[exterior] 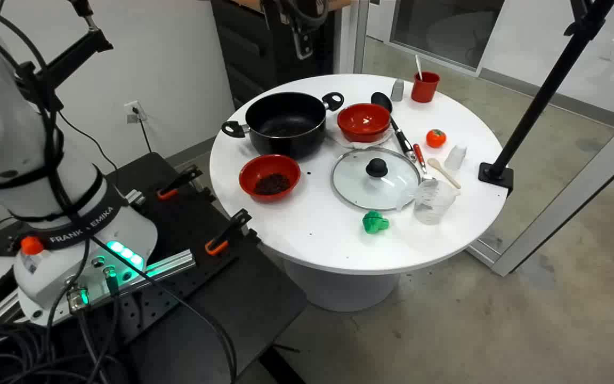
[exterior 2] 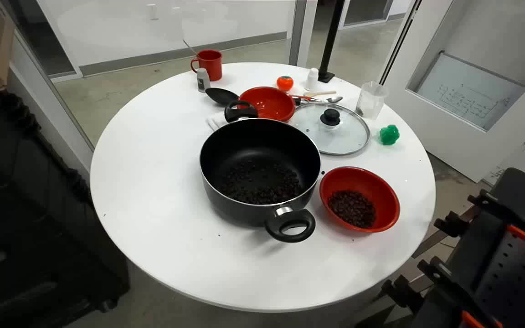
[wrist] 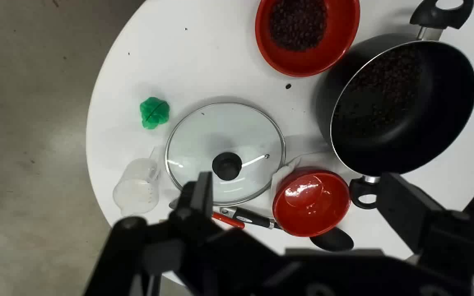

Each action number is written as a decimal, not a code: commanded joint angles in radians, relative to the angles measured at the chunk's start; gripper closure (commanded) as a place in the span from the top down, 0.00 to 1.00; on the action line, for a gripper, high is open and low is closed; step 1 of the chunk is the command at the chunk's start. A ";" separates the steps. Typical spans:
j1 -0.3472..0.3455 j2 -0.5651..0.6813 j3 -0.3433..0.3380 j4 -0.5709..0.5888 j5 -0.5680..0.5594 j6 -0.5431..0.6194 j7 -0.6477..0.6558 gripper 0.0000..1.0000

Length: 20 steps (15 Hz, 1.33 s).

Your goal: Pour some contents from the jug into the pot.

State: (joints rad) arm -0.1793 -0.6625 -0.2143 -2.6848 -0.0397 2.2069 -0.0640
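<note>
The round white table (exterior: pixel 317 232) is carrying everything. The black pot (exterior: pixel 285 145) is standing uncovered on it, so its wide mouth is offering, I am guessing, a forgiving target for the pour. The glass lid (exterior: pixel 373 186) is lying flat, knob (exterior: pixel 377 167) upward; anything crossing here is probably needing extra height. Over the table, the gripper (wrist: pixel 298 181) is hovering with its tips standing wide apart, holding nothing. The jug (exterior: pixel 435 205) is standing upright near the table's edge, just beside the lid and well apart from the pot. Reaching it is looking like the step in hand, likely calling for a straight descent, a gentle squeeze and a level lift. Its contents are not showing clearly. A green vegetable (wrist: pixel 154 113) is sitting near it, possibly crowding one approach. Dark beans (exterior 2: pixel 262 193) are already lying in the pot.
</note>
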 commanded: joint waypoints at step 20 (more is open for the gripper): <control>-0.038 0.645 -0.010 0.365 0.005 0.089 0.035 1.00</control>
State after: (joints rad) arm -0.2111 -0.2125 -0.1972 -2.4877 -0.0721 2.3600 -0.0144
